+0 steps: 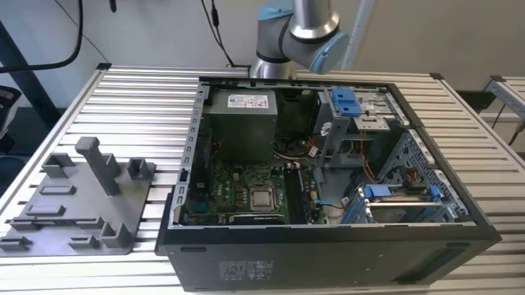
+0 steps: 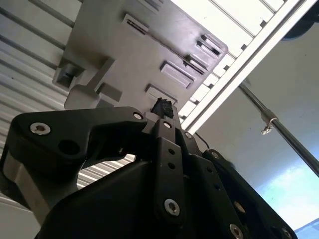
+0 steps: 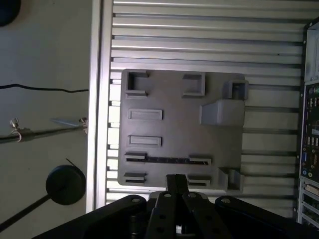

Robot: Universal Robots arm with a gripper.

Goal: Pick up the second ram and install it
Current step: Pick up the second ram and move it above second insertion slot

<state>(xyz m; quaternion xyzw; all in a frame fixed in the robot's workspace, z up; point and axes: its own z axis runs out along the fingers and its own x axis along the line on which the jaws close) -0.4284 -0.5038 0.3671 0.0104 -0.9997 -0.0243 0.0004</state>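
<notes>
One thin dark strip, the second memory stick (image 3: 167, 160), stands on edge between two small holders on the grey tray (image 3: 174, 132), lower middle of the first wrist view. The hand (image 3: 177, 179) sits just under the stick in that frame and apart from it. Its fingers look pressed together with nothing between them, and the second wrist view shows the hand (image 2: 162, 107) the same way.

The tray lies close to the bench (image 3: 102, 99) edge rail at frame left. Bare slats run above the tray, and a strip of slats separates it from the computer case (image 3: 311, 124) at frame right.

In the exterior view a tall post (image 1: 98, 163) rises from the tray at lower left. A white label (image 1: 250, 99) inside the open case and the print (image 1: 246, 268) on its near side are too small to read.
</notes>
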